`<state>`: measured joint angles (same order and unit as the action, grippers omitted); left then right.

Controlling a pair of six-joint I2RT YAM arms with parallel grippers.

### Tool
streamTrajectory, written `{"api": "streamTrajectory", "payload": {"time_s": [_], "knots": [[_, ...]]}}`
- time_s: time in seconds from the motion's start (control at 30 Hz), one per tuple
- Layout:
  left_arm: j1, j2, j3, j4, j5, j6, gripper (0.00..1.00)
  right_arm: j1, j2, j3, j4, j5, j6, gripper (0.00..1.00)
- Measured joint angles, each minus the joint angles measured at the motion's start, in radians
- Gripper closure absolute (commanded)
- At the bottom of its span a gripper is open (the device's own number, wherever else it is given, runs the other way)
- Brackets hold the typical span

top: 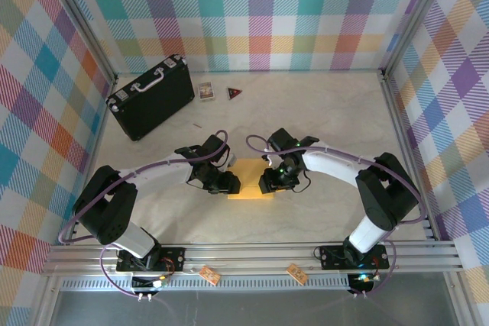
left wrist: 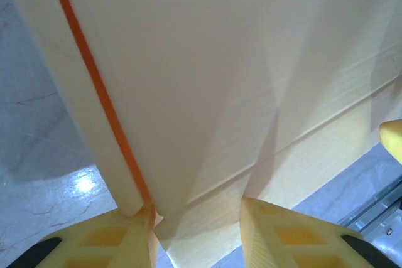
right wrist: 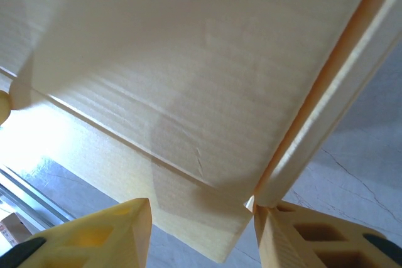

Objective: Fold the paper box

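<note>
No writing can be read anywhere. The small card (top: pixel 205 91) and the dark triangular piece (top: pixel 234 93) on the far surface (top: pixel 321 112) bear marks too small to make out. The same holds for the left orange tag (top: pixel 208 274) and the right orange tag (top: pixel 297 272) by the near rail (top: pixel 252 253).

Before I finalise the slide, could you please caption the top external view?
The left hand and right hand flank the mustard-yellow paper box mid-table; a black case lies far left.

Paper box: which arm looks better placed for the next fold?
Left, only slightly: right gripper and left gripper both straddle the paper box open, but the left's side flap runs into its finger.
</note>
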<state>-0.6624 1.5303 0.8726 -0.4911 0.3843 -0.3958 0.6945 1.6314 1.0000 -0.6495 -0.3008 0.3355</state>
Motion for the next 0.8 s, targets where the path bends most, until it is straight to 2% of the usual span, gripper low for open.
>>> {"api": "streamTrajectory", "payload": {"time_s": [0.8], "knots": [[0.0,0.0,0.0,-0.008,-0.017,0.004,0.63,0.0,0.0,-0.004,0.02,-0.02,0.05,0.63]]}}
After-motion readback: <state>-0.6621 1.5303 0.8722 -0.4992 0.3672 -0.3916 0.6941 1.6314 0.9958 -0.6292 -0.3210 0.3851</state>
